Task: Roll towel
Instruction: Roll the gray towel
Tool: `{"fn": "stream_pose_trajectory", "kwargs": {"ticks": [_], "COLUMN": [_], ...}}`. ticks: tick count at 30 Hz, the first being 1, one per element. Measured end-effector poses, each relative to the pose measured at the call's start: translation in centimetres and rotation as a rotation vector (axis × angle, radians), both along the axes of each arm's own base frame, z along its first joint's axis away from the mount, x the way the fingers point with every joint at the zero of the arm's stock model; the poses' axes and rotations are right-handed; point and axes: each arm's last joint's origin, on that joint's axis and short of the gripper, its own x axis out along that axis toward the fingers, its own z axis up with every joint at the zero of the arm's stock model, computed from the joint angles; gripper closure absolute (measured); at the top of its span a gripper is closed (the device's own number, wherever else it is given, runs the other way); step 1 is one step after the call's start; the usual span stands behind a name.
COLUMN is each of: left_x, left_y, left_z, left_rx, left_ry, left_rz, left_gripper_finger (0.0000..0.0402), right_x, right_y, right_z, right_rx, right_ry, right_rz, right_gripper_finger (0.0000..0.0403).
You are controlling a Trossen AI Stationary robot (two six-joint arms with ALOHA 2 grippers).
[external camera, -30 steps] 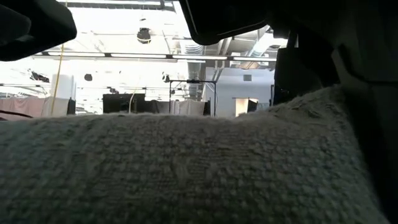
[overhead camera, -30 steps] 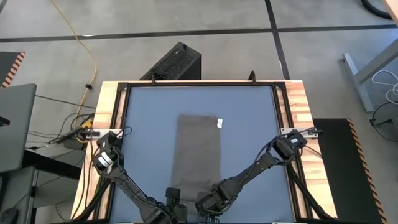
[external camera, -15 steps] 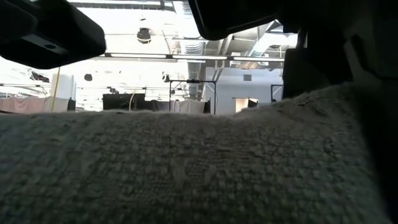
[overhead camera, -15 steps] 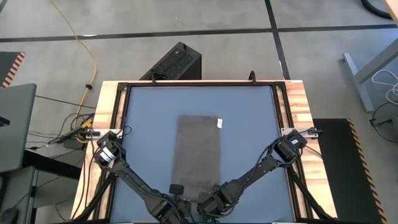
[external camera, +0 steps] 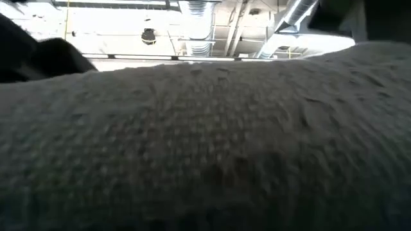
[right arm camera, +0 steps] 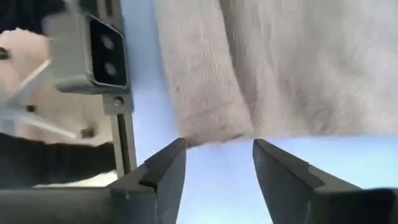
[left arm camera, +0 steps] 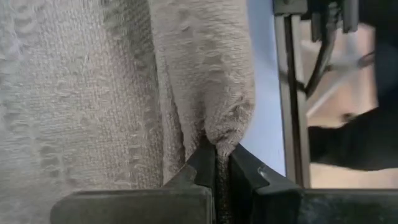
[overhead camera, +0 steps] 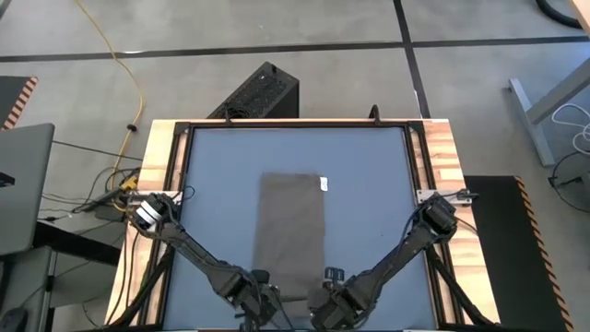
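The taupe towel (overhead camera: 292,231) lies lengthwise in the middle of the blue table, with its white tag (overhead camera: 323,184) at the far right corner. Its near end is turned over into a thick fold (left arm camera: 211,68), which fills the low view (external camera: 212,141). My left gripper (overhead camera: 261,281) is at the towel's near left corner and is shut on the fold. My right gripper (right arm camera: 214,165) is at the near right corner (overhead camera: 330,279). It is open, and its fingers stand just off the towel's right edge (right arm camera: 211,134) without touching it. My left gripper pinches the left end of the turned-over near fold (left arm camera: 219,138) between its two fingers, holding a fold of several layers. The fingers come from the table's left side and point along the fold. The rest of the towel lies flat on the table.
The table's dark frame runs along the near edge (left arm camera: 292,93). The low camera's grey housing (right arm camera: 99,50) sits on this frame, close to my right gripper. Bare blue table (overhead camera: 221,184) lies on both sides of the towel.
My left gripper has closed at the towel's near left corner. My right gripper has moved toward the table's right edge, off the towel's near end to its right corner. The near end has risen in the low view and now hides most of the room behind it.
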Motion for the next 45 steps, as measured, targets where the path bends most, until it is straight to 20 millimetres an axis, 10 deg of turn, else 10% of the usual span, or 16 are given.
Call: {"fn": "stream_pose_trajectory", "kwargs": {"ticks": [11, 27, 38, 45], "left_x": [-0.6, -0.4, -0.4, -0.5], "left_y": [2.5, 2.8, 2.7, 2.4], "left_z": [-1.6, -1.6, -1.6, -1.9], "left_rx": [-0.190, -0.182, -0.202, -0.220], "left_ry": [-0.030, -0.041, -0.044, -0.083], "left_rz": [0.058, 0.041, -0.006, -0.046], "left_gripper_finger": [0.0401, 0.0401, 0.0401, 0.0401], "right_x": [0.8, 1.6, 2.4, 2.4], "right_y": [3.2, 2.9, 1.7, 0.7], "right_z": [1.6, -4.2, -4.8, -5.0], "right_rx": [-0.184, -0.221, -0.055, 0.079], "right_ry": [-0.431, -0.261, -0.130, -0.078], "right_rz": [0.333, 0.297, 0.187, 0.157], "right_gripper_finger": [0.0175, 0.0178, 0.0368, 0.0369]}}
